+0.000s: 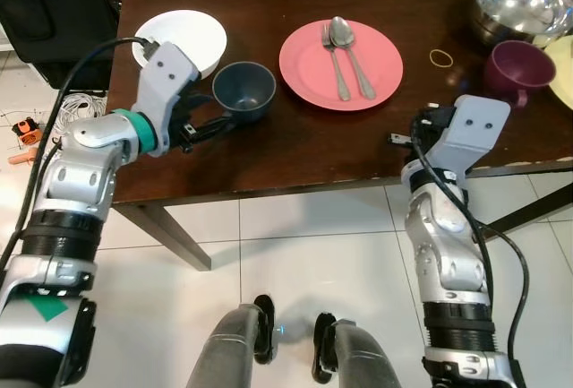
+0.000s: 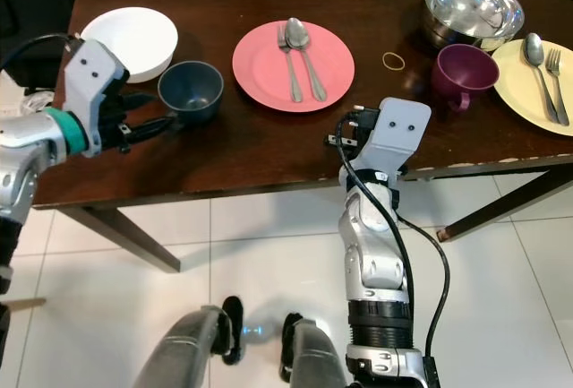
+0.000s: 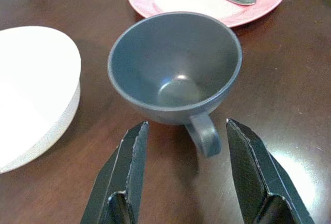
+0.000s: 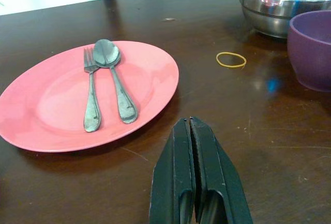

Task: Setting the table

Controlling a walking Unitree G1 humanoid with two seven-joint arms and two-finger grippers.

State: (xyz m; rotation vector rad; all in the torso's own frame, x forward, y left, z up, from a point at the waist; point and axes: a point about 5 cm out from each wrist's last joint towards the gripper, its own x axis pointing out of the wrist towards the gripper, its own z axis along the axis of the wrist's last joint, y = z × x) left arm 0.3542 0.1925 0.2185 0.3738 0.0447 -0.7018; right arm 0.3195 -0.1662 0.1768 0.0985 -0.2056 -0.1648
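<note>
On the dark desk (image 1: 269,150), centre-left of frame, the left claw (image 3: 183,175) stands open astride the grey cup's (image 3: 176,66) handle, gripping nothing. Pink plate (image 1: 341,64) already carries fork and spoon; right claw (image 4: 196,172) closed, empty.

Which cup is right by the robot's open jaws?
The grey-blue cup, beside the white bowl; its handle points between the left gripper's open jaws. The purple cup sits farther away.

Both eye views look steeply down from the head onto the table (image 1: 295,155). Each wrist view looks low along its jaws, close in; all four share the pink plate (image 4: 88,97).
</note>
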